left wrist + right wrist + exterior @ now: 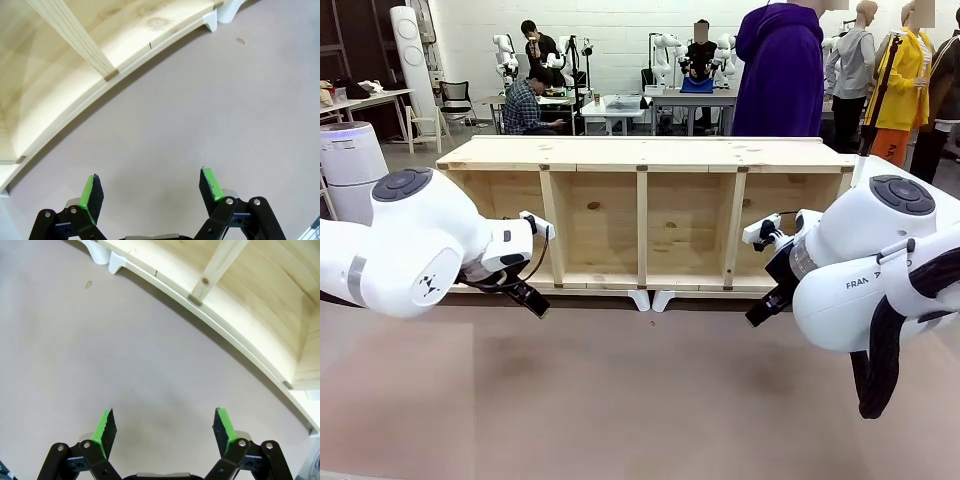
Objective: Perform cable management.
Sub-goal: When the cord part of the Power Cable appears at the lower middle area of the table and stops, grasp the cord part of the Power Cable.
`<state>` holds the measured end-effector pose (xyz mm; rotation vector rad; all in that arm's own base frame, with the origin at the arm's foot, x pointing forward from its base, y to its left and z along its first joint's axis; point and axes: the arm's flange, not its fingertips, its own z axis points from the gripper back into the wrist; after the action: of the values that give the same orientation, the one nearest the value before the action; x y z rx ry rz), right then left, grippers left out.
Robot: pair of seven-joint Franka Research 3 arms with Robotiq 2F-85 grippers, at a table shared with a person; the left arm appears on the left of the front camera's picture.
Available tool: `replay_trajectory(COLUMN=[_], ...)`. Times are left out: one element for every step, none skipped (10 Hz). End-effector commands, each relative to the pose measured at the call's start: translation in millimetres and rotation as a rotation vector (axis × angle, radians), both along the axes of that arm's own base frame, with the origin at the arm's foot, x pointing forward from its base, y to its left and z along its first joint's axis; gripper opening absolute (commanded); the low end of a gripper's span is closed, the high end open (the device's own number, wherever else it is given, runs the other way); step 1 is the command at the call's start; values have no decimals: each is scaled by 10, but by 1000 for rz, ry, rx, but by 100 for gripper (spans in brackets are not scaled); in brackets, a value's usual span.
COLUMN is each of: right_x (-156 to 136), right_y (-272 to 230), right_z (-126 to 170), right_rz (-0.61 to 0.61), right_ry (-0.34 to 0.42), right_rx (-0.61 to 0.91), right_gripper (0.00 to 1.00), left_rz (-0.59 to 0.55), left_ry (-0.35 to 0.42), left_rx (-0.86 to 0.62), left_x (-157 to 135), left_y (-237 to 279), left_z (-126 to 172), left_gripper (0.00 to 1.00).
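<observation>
One cable is the target, but where it lies cannot be told, so its place relative to either gripper is unknown. The left gripper is open, jaws spread wide with nothing between them. It hangs low over the bare surface, just in front of the wooden shelf. The right gripper is likewise open and empty, mirrored on the other side. Both tilt down toward the bare surface. Likely a ready pose: spread to take a thin cord, set well apart to catch it at two places.
</observation>
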<state>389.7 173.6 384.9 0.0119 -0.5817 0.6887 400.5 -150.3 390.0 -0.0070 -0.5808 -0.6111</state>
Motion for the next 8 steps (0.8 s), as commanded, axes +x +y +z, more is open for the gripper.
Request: replay_trajectory(right_x=[-276, -363, -495, -620, -747, -889, -1034, -1148], right_y=[-20, -33, -74, -134, -198, -249, -305, -337], right_z=[156, 239, 346, 443, 534, 602, 665, 713], right_rz=[-18, -42, -82, -123, -165, -191, -207, -217], right_ry=[7, -10, -44, -75, -105, -129, -146, -166], right_rx=[-2, -8, -16, -16, -17, -16, 1, 6], right_gripper=[100, 100, 100, 100, 100, 100, 100, 100], left_rz=[25, 25, 41, 49, 62, 77, 89, 96], left_ry=[-22, -41, -61, -73, -83, -86, -97, -115], left_rx=[-3, -8, 6, 16, 23, 36, 34, 34], left_x=[-438, -567, -719, -835, -927, -1022, -1102, -1203], left_y=[164, 205, 250, 296, 344, 390, 439, 461], left_z=[176, 252, 318, 367, 419, 429, 444, 484], left_gripper=[100, 100, 100, 100, 100, 100, 100, 100])
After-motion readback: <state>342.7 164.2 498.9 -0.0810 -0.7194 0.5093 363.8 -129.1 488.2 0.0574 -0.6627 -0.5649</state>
